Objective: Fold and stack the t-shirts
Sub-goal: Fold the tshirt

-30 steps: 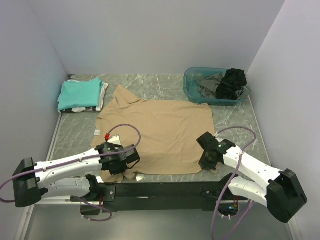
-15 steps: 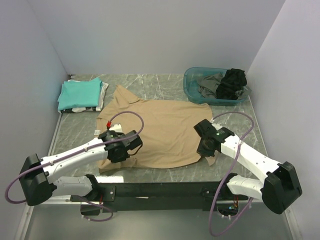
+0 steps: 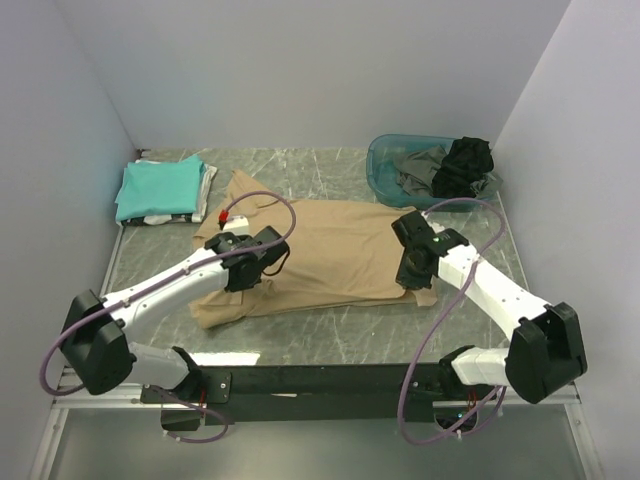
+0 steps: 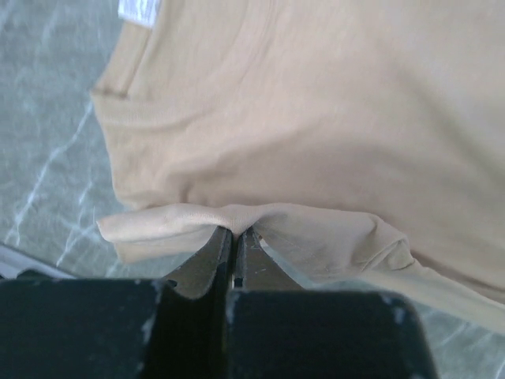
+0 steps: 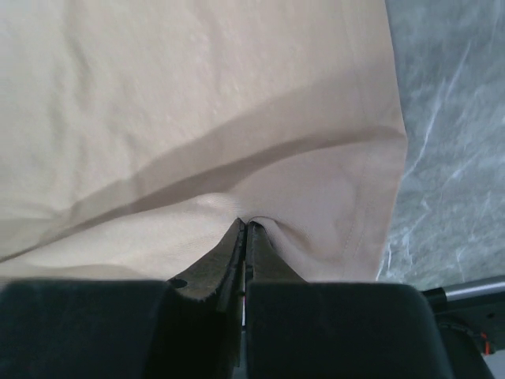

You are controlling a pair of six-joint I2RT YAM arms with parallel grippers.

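Note:
The tan t-shirt [image 3: 330, 250] lies in the middle of the table, its near edge lifted and drawn back a little. My left gripper [image 3: 247, 272] is shut on the tan t-shirt's left edge [image 4: 237, 217], near the collar and white neck label [image 4: 138, 8]. My right gripper [image 3: 412, 272] is shut on the tan t-shirt's right edge [image 5: 260, 213]. A folded teal t-shirt [image 3: 158, 186] lies on top of a white one [image 3: 160, 217] at the far left. Dark grey and black garments [image 3: 450, 168] sit in the tub.
A teal plastic tub [image 3: 385, 170] stands at the far right corner. Grey walls close in the table on three sides. The marble tabletop [image 3: 330, 335] shows bare in front of the shirt.
Both grippers have moved away from the near edge toward the back, carrying the tan shirt's near edge with them, but the shirt is not yet folded over itself.

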